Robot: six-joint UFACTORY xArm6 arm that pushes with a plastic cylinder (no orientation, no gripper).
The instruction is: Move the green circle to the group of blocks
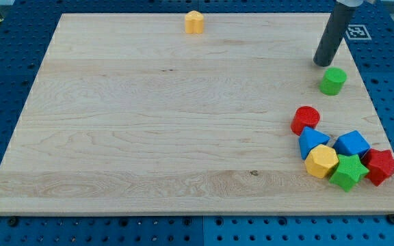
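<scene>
Fingers are not part of this arm, so nothing is held: it ends in a straight dark rod, and my tip (319, 63) rests on the counter (149, 123) near the view's top right. Just below and to the right of the tip sits the green circle (333, 80), close by, though whether the 2 touch I cannot tell. Well below it, toward the view's bottom right corner, 6 blocks lie bunched together: a red circle (306, 119) at the upper left of the bunch, a blue triangular block (312, 141) just beneath it, a yellow hexagon (321, 161) lower again, a green star (349, 171) beside the hexagon, a blue cube-like block (353, 143) above the star, and a red star (381, 166) at the far right near the board's edge. A gap of bare wood separates the green circle from this group. Far off, at the view's top centre, a lone yellow block (194, 22) stands by the counter's upper edge.
</scene>
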